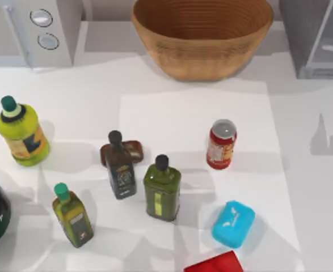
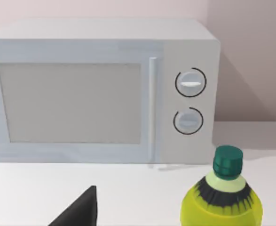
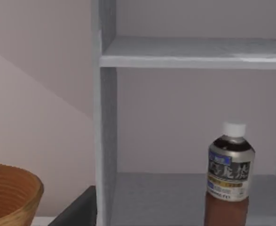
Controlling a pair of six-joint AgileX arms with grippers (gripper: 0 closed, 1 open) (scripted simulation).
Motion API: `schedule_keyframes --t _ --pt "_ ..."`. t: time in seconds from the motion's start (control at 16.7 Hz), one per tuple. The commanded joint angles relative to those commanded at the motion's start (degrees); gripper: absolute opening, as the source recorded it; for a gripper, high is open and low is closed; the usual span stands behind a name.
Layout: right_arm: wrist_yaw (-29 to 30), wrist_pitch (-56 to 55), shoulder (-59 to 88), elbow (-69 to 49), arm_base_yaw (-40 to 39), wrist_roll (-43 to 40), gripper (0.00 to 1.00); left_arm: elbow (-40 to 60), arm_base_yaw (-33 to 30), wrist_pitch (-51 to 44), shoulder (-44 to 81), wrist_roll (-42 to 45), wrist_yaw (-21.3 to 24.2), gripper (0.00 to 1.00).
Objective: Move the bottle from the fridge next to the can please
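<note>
Bottle (image 3: 228, 181) upright on fridge (image 3: 105, 117) floor, can (image 1: 221, 144) well apart; gripper spread untellable; likely risk: tipping tall bottle against shelf on extraction.

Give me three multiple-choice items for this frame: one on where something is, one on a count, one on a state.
1. Where does the bottle stand?
A. in the basket
B. on the fridge's lower shelf
C. beside the can

2. How many round knobs does the white appliance have?
A. one
B. two
C. four

3. How is the can posed?
A. upright on the table
B. lying on its side
C. stacked on the blue object

Answers: 1 B, the right wrist view shows it under the shelf inside the cabinet; 2 B, two dials sit one above the other; 3 A, its silver top faces up.
</note>
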State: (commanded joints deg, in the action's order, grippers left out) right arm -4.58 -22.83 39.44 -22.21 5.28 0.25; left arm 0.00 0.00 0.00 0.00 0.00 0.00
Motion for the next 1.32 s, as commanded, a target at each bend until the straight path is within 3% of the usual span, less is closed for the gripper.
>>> schedule_keyframes --t 0.66,0.96,1.32 --pt "-6.45 -31.38 69.09 -30.52 7.43 0.30 1.00 0.00 0.00 0.00 0.00 0.00 0.00 1.00" --pt "-7.81 -38.44 81.61 -37.39 9.06 0.30 1.00 0.00 0.00 0.00 0.00 0.00 0.00 1.00" --pt "-7.82 -38.77 82.28 -37.58 8.86 0.29 1.00 0.00 0.00 0.00 0.00 0.00 0.00 1.00"
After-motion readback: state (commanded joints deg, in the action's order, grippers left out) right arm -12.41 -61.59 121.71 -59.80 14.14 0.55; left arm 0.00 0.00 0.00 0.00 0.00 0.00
